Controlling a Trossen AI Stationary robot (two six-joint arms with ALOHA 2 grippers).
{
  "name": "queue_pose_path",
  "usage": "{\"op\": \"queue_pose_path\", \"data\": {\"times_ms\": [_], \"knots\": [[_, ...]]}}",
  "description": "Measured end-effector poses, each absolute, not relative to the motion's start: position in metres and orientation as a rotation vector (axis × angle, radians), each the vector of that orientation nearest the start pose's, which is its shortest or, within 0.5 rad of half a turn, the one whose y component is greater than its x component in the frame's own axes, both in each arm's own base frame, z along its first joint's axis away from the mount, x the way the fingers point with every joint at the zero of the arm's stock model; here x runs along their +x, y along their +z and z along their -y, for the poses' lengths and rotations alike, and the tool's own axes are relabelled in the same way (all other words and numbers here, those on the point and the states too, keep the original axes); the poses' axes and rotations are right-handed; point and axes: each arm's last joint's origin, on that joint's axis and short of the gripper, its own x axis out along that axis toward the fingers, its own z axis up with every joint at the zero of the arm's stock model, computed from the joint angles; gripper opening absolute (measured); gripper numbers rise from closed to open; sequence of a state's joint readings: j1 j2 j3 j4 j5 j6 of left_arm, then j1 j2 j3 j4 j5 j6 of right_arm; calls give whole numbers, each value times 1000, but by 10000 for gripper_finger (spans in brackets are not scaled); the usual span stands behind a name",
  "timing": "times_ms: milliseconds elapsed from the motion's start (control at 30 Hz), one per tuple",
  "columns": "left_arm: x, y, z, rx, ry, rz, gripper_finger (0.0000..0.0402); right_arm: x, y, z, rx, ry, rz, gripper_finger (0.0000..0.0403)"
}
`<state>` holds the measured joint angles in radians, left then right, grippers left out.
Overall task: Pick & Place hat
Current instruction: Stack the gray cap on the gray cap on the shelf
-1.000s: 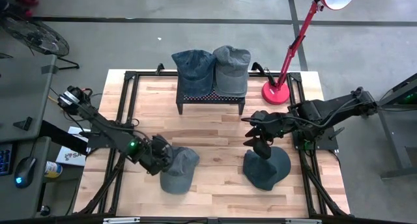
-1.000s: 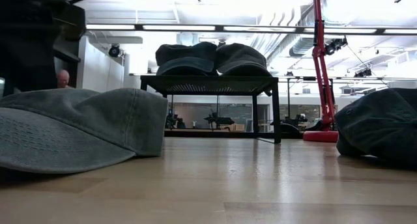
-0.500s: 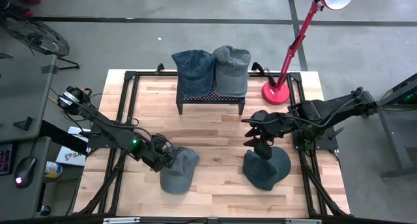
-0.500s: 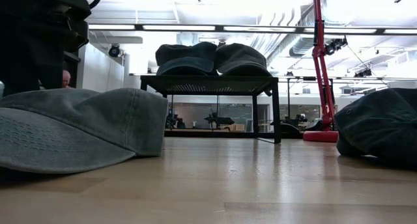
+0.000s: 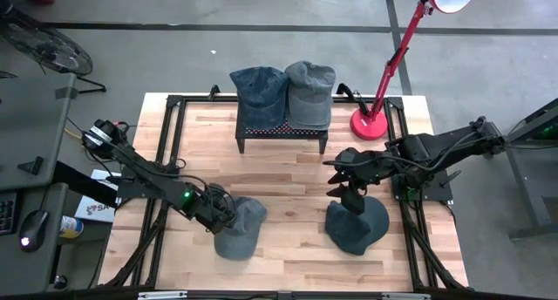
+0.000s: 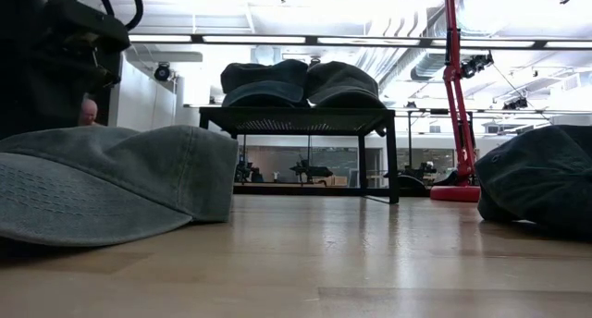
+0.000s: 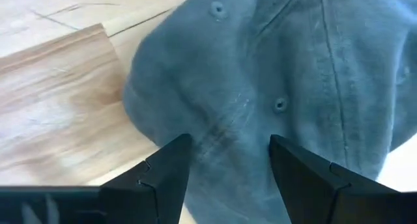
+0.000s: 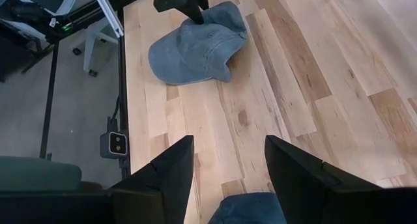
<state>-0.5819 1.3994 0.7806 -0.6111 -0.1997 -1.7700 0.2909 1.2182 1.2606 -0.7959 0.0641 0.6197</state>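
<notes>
Denim cap (image 5: 239,228) sits at table's 7 o'clock; left gripper (image 7: 225,160), fingers apart, straddles its crown. Risk: closing on a thin fold slips. Right gripper (image 5: 347,195) open, idle over other cap (image 5: 357,226).

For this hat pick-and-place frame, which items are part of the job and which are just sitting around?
Part of the job:
- grey hat under the open left gripper
- dark hat below the open right gripper
- black rack already holding two hats

Just around:
- red lamp
- wooden table
</notes>
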Motion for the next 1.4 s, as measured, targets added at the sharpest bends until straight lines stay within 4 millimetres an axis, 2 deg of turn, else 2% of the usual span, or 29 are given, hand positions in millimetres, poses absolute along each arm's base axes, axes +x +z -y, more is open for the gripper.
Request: {"op": "queue_pose_path", "data": {"times_ms": [167,533,767,1067,1400], "knots": [[205,180,129,-1105,709,-1034,172,232,355,-67,455,-21,-780,181],[206,180,129,-1132,710,-1023,17,232,355,-67,455,-21,-780,181],[211,186,131,-1097,669,-971,3,232,356,-68,455,-21,-779,181],[233,231,137,-893,557,-725,1,235,359,-68,458,-4,-739,181],[252,298,141,-593,504,-438,1,243,371,-71,465,56,-591,181]]}}
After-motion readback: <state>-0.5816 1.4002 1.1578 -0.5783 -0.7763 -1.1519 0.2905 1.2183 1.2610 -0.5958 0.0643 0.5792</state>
